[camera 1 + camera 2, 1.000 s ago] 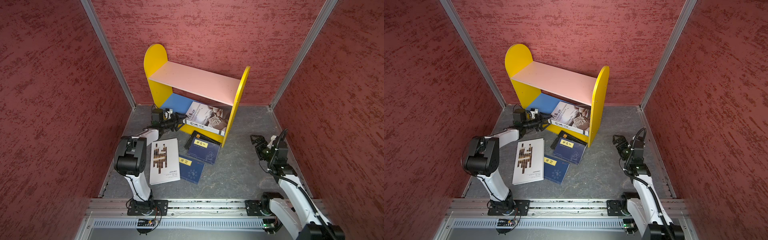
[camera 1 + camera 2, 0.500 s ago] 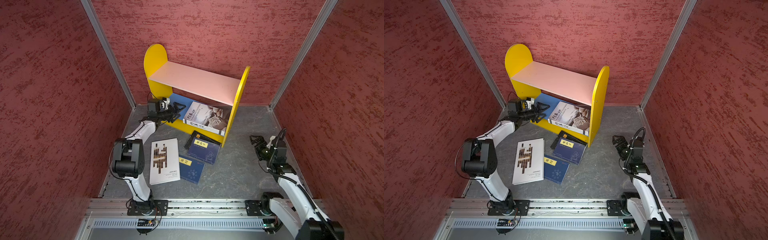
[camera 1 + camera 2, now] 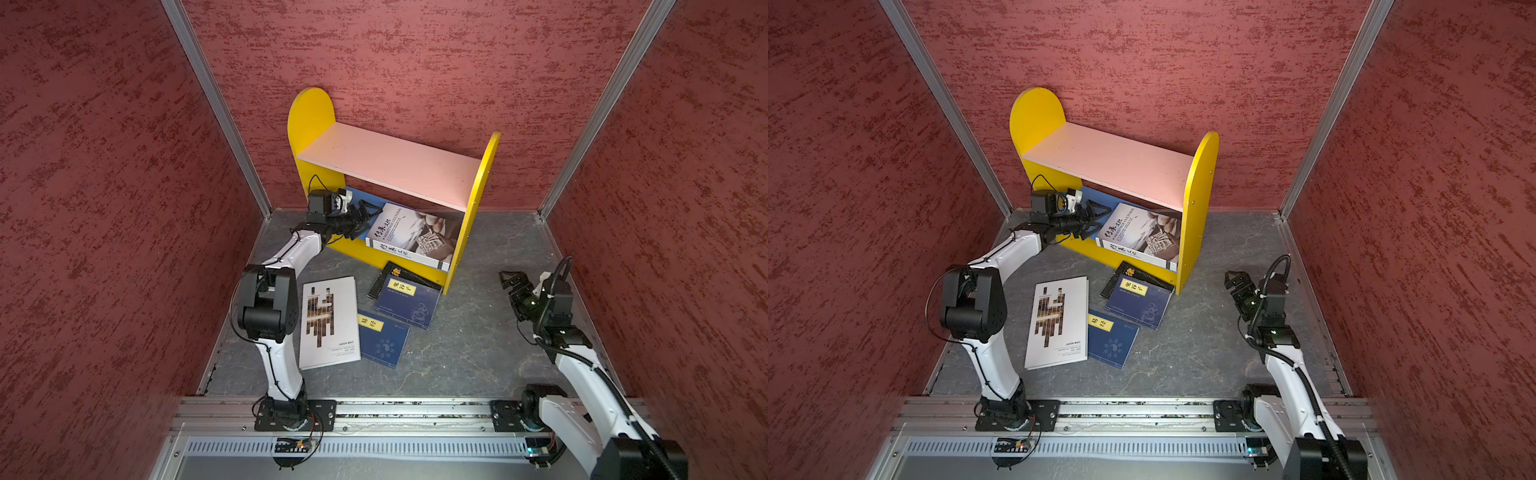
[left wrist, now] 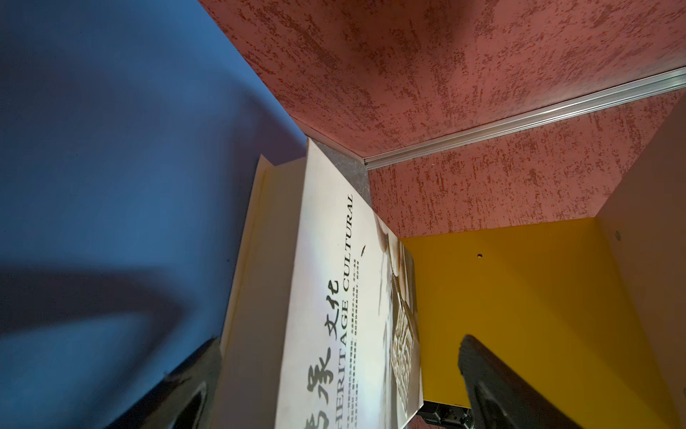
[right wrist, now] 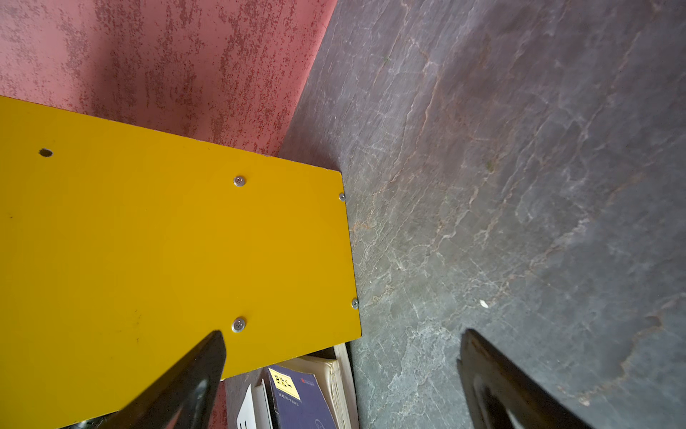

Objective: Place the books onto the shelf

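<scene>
The shelf has yellow sides, a pale pink upper board and a blue lower board. A large white book lies flat by the right side panel on the lower board. My left gripper is open at that book's left end. In the left wrist view the book lies between the spread fingers, with the gripper straddling it. On the floor lie a white book with brown bars, a navy book, and a second navy book overlapping a black book. My right gripper hangs open and empty right of the shelf.
Red textured walls close in the left, back and right, with metal corner posts. The grey stone floor lies bare between the floor books and the right arm. A metal rail carrying both arm bases runs along the front.
My left gripper has lifted from in front of the shelf and moved in over the lower board to the white book's end, its jaws widening. The right arm has barely shifted.
</scene>
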`<state>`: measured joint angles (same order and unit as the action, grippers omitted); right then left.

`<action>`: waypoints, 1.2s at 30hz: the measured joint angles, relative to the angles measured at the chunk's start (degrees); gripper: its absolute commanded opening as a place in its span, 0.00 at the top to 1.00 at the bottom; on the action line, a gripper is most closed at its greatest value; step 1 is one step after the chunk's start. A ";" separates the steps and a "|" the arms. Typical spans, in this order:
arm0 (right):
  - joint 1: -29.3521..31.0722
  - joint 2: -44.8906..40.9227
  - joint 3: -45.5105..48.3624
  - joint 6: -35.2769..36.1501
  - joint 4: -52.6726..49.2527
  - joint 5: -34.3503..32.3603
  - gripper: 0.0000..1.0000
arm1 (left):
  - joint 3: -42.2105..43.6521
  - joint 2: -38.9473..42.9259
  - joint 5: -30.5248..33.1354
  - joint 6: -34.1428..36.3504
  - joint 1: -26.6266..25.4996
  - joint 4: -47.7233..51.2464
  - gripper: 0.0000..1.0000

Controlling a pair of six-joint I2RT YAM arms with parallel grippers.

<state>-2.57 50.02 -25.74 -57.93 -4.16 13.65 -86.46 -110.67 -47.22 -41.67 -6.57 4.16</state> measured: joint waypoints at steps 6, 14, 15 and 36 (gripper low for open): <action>0.02 -0.17 0.00 -0.22 -0.07 -0.44 0.01 | -3.15 -1.99 -0.79 0.81 -0.76 1.09 0.01; 0.02 -0.94 0.00 -0.79 -0.17 -1.11 0.01 | -7.21 -4.81 -4.42 2.36 -1.81 1.92 0.01; 0.02 -1.14 0.00 -0.81 -0.26 -1.25 0.01 | -7.87 -5.31 -4.92 2.54 -1.81 2.01 0.01; 0.02 -3.98 0.33 -1.66 -1.73 -2.78 0.01 | -5.88 -6.38 -2.21 0.42 -2.25 -0.50 0.01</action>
<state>-2.55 46.04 -25.41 -59.59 -5.89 10.87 -92.33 -117.05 -49.43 -41.25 -8.82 3.66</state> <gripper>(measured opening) 0.990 0.995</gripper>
